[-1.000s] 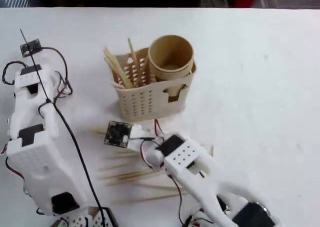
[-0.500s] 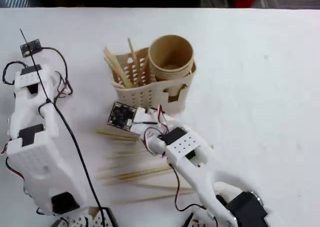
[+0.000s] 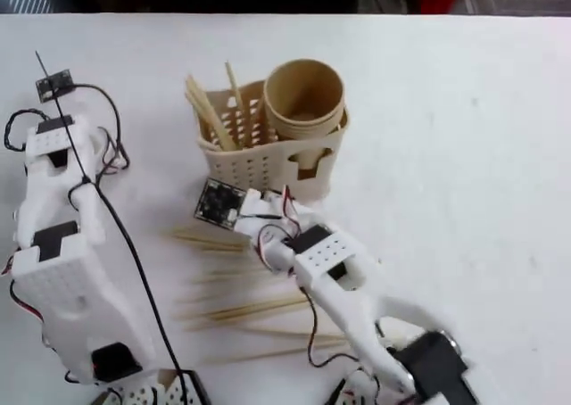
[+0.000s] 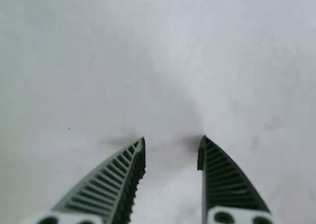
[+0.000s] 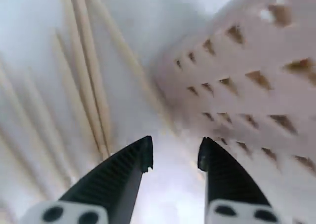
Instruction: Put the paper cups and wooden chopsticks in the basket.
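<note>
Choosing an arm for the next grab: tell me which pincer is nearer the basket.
Right. The right pincer is close up to the basket at its perforated wall, beside loose chopsticks. The left pincer hangs over bare table, well off to the basket's side.

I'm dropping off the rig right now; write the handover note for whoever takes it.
Left gripper: open, empty, over bare table.
Right gripper: open, empty, low by the basket wall, next to the loose chopsticks.
Done: paper cups sit stacked in the basket; a few wooden chopsticks stand beside them.
Left: the loose chopsticks lie scattered on the table in front of the basket and need to go in.
</note>
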Controlling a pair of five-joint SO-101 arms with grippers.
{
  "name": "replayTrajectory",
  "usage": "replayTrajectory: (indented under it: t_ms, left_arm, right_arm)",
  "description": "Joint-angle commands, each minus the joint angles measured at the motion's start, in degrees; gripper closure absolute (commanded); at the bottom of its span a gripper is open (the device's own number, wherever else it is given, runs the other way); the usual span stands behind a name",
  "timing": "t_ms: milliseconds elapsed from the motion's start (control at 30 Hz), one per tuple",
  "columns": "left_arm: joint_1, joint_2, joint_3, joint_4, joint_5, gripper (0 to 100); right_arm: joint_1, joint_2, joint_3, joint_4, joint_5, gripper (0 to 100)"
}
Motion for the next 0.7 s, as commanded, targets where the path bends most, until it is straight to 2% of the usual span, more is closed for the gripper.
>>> replayTrajectory:
  t_ms: [0, 233, 500, 667]
  left_arm:
    - [-0.7, -0.2, -2.4, 0.1, 0.5, 82]
    - [-0.7, -0.2, -2.4, -0.2, 0.5, 82]
    - [-0.7, -0.2, -2.5, -0.2, 0.5, 82]
    - [-0.7, -0.2, -2.5, 0.1, 0.5, 82]
  right_arm:
    - [0.7, 6.0, -5.5, -1.2, 0.5, 84.4]
    - [3.2, 10.5, -10.2, -1.0, 0.5, 84.4]
    - [2.2, 11.1, -10.2, -0.7, 1.0, 84.3]
    - [1.1, 11.1, -11.9, 7.8, 6.3, 85.1]
